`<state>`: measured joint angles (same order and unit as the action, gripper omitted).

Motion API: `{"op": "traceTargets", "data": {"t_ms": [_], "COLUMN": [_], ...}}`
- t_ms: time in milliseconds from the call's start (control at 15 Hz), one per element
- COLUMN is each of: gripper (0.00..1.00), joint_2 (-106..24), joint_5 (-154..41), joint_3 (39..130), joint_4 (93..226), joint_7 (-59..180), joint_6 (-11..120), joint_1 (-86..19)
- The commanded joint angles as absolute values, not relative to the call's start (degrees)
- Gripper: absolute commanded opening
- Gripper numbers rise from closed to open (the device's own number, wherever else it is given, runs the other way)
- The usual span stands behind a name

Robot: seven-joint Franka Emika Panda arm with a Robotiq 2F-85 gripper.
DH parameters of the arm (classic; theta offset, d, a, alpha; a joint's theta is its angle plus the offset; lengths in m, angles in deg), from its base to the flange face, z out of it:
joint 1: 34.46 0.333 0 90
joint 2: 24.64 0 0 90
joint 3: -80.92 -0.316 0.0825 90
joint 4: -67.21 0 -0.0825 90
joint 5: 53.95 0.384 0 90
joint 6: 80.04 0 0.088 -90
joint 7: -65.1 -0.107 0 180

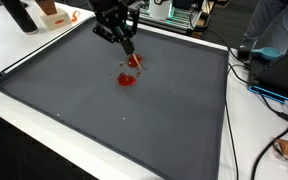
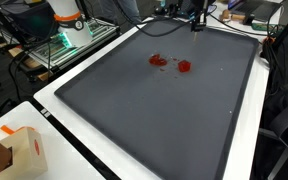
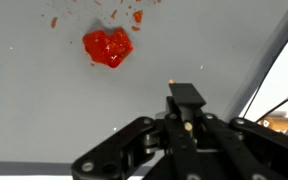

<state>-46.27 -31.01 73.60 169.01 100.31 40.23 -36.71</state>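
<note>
Grey mat (image 1: 104, 120) carries two red lumps (image 3: 107, 46) and red crumbs (image 3: 137, 15) near one edge; the gripper (image 3: 187, 92) hangs above them, fingers closed on a thin stick.

1. Red lumps (image 3: 108, 46): bright, glossy red, with no pattern. The crumbs (image 3: 134, 14) beside them are the same red.
2. Mat (image 1: 164, 120): plain dark grey with a few pale specks and a black rim all round.
3. Worktop (image 1: 24, 50): white where it shows past the mat's edges.
4. Gripper (image 1: 130, 47): black all over, jaws included.
5. Box (image 2: 24, 150) at a worktop corner: pale with an orange patch.
6. Cable (image 1: 272, 94) along a worktop edge: black.
</note>
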Motion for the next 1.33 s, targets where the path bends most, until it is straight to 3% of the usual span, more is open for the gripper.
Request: {"op": "traceTargets", "data": {"t_ms": [0, 1267], "gripper": [0.03, 0.03], "joint_2": [-48.6, -56.7], "joint_5": [-24.8, -15.4], "joint_3": [71.5, 71.6], "joint_4": [168.6, 165.2], "joint_7": [105.9, 108.8], "joint_6": [40.4, 37.8], "joint_1": [-39.4, -41.3]}}
